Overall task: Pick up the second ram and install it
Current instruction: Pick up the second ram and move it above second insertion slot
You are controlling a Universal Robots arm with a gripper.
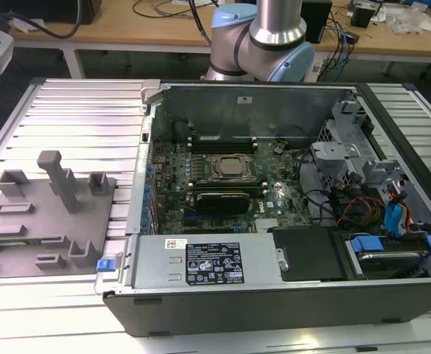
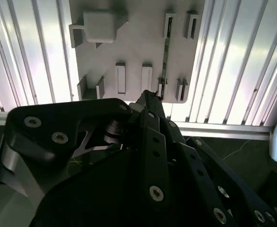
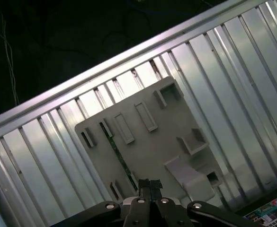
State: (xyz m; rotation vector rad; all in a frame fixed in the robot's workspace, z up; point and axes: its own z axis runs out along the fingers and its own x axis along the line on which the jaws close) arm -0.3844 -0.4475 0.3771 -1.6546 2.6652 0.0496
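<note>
— Second ram [image 3: 120, 158], where is it?
— Standing on its edge in the grey holder tray [image 3: 159, 142], near the gripper [image 3: 150, 184].
— Grabbed yet?
— No. The fingers are pressed together, empty. It's the picking-up step. I think they must open and line up with the thin stick.

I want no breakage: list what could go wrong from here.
The second ram stands on its thin edge in the grey holder tray; in the first wrist view the gripper hangs nearer one end than its middle, so a grip there might tilt it.
Raised tray posts flank the stick and could snag the gripper.
In the exterior view the memory slots lie deep inside the computer case, leaving little room.
</note>
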